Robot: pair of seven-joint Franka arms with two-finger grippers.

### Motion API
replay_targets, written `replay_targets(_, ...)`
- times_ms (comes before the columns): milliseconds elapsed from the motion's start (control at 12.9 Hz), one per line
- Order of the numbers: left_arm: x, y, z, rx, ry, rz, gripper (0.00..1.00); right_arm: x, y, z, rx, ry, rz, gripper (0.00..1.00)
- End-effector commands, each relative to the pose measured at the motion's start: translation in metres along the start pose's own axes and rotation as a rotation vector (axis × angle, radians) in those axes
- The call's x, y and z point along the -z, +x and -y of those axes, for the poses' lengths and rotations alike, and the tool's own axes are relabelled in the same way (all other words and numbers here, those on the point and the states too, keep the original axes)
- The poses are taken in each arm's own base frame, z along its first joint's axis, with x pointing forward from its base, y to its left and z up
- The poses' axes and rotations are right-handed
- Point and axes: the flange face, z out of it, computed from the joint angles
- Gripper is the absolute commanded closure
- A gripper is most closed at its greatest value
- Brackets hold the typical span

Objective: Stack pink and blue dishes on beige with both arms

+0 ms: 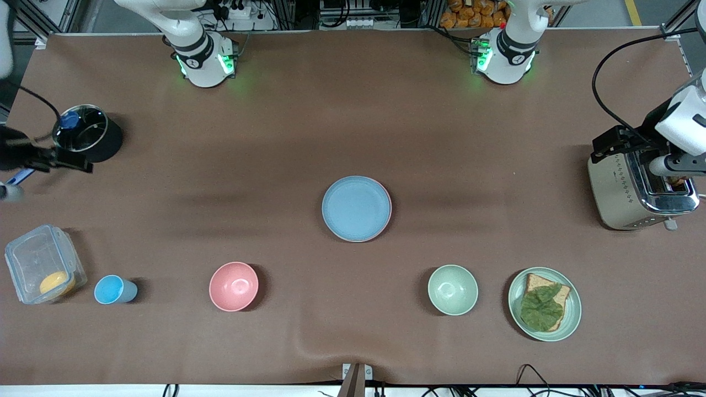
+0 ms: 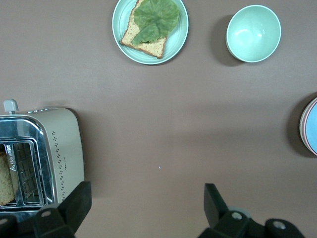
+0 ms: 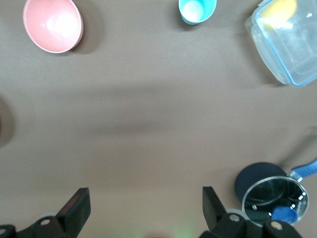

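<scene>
The blue plate (image 1: 356,208) lies at the table's middle, on top of the pink plate, whose rim (image 1: 389,212) peeks out at one side. This stack also shows at the edge of the left wrist view as the blue plate (image 2: 312,124). The beige plate is hidden or out of view. My left gripper (image 1: 618,144) (image 2: 147,198) hangs open and empty over bare table beside the toaster. My right gripper (image 1: 66,159) (image 3: 146,203) hangs open and empty next to the pot at the right arm's end.
A toaster (image 1: 634,193) holding bread stands at the left arm's end. A green plate (image 1: 573,317) with bread and a leaf, a green bowl (image 1: 453,289), a pink bowl (image 1: 234,286), a blue cup (image 1: 113,289) and a clear box (image 1: 41,264) line the near side. A pot (image 1: 85,132) stands by the right gripper.
</scene>
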Motion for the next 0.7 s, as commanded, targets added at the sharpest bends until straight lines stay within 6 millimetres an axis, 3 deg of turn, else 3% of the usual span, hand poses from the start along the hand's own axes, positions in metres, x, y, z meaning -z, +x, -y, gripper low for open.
replay_targets(0,0.002,0.001,-0.002,-0.014,0.028,-0.005,0.00,0.019,-0.011,0.011,-0.079,-0.012,-0.020,0.00)
replay_targets(465,0.001,0.002,-0.003,-0.014,0.023,0.001,0.00,0.018,-0.009,0.045,-0.067,-0.019,-0.039,0.00)
replay_targets(620,0.001,0.002,-0.004,-0.014,0.025,0.001,0.00,0.017,-0.008,0.043,-0.073,-0.018,-0.045,0.00)
